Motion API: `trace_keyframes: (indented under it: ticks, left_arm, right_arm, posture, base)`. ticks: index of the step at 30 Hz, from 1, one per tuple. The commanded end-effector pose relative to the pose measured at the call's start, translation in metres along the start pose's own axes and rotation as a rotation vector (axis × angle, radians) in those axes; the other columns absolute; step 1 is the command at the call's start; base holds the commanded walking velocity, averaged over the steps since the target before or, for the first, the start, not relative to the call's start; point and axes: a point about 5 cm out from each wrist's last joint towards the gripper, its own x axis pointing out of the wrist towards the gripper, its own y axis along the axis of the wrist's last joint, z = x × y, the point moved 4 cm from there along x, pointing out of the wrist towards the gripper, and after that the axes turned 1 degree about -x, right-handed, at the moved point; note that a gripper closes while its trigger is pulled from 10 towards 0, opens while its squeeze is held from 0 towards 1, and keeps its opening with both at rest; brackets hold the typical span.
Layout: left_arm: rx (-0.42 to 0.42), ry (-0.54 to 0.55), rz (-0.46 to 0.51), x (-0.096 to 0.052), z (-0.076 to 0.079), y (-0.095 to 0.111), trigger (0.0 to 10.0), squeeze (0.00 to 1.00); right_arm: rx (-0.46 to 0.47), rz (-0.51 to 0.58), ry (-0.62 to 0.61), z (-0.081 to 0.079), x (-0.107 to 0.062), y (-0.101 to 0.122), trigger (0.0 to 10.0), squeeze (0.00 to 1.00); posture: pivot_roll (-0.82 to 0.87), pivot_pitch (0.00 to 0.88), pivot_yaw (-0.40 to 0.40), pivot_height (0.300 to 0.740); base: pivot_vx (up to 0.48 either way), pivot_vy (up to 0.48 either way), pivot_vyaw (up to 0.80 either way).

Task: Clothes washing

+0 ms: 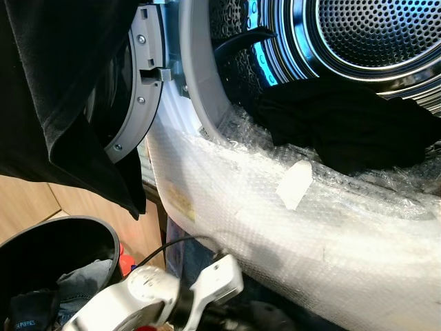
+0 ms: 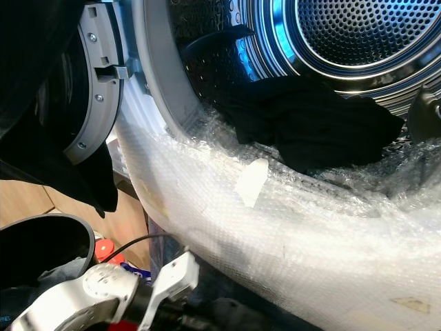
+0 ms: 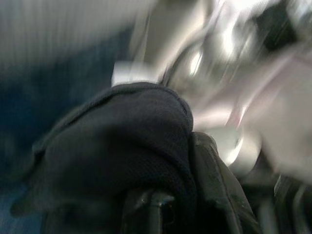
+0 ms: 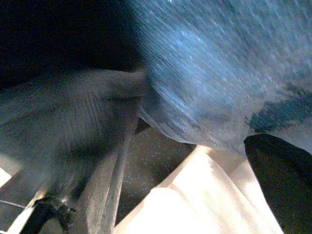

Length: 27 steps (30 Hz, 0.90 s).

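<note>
Washing machine drum [image 1: 372, 27], door [image 1: 141, 83] open at left. Rim wrapped in bubble wrap [image 1: 289, 207]. Black garment [image 1: 344, 121] lying on drum lip. Dark basket [image 1: 62, 241] on wooden floor [image 1: 27, 207], clothes inside. Left gripper [image 3: 161, 195] clamped on dark cloth [image 3: 126, 161]. Right gripper: state cannot be told.

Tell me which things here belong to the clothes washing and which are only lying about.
For the job:
- washing machine drum
- black garment in the drum
- black garment in the left claw
- laundry basket

Lying about:
- bubble wrap
- black cable
</note>
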Motion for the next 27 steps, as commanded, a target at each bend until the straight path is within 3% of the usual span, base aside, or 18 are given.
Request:
trace_keyframes:
  ticks: [1,3,5,6,9,15,20,27]
  left_arm:
    - [0.017,0.051,-0.037,-0.001,-0.007,-0.01,0.0,0.0]
    - [-0.027,0.187,-0.011,-0.013,-0.023,-0.017,0.0,0.0]
    - [-0.056,0.298,0.03,-0.026,-0.037,-0.015,0.0,0.0]
    - [-0.059,0.392,-0.007,-0.037,-0.048,-0.023,0.0,0.0]
    - [-0.082,0.524,-0.033,-0.049,-0.064,-0.034,0.0,0.0]
    - [-0.112,0.643,-0.064,-0.062,-0.075,-0.051,0.0,0.0]
    - [-0.181,0.868,-0.071,-0.089,-0.092,-0.063,0.0,0.0]
    - [-0.252,1.003,-0.129,-0.1,-0.1,-0.079,0.0,0.0]
  right_arm:
    - [0.007,0.021,0.0,0.002,0.0,0.003,10.0,0.0]
    - [-0.004,0.038,0.009,0.001,-0.001,0.006,10.0,0.0]
    - [0.046,0.07,-0.002,0.005,-0.001,0.012,10.0,0.0]
    - [0.074,0.088,-0.014,0.009,-0.002,0.015,10.0,0.0]
    - [0.08,0.099,-0.011,0.011,-0.003,0.015,10.0,0.0]
    - [0.089,0.097,-0.023,0.017,-0.004,0.01,10.0,0.0]
    - [0.106,0.108,-0.044,0.022,-0.005,0.011,10.0,0.0]
    - [0.109,0.106,-0.05,0.021,-0.004,0.012,10.0,0.0]
  posture:
    - [-0.01,0.0,-0.069,0.74]
    - [-0.01,0.0,-0.068,0.74]
    - [0.0,0.0,-0.069,0.74]
    - [0.0,0.0,-0.07,0.74]
    - [0.01,0.0,-0.08,0.74]
    - [0.0,0.0,-0.086,0.74]
    - [0.0,0.0,-0.083,0.74]
    - [0.01,0.0,-0.084,0.74]
  base:
    - [0.0,0.0,0.0]
    - [0.0,0.0,0.0]
    - [0.0,0.0,0.0]
    - [0.0,0.0,0.0]
    - [0.0,0.0,0.0]
    - [0.0,0.0,0.0]
    - [0.0,0.0,0.0]
    - [0.0,0.0,0.0]
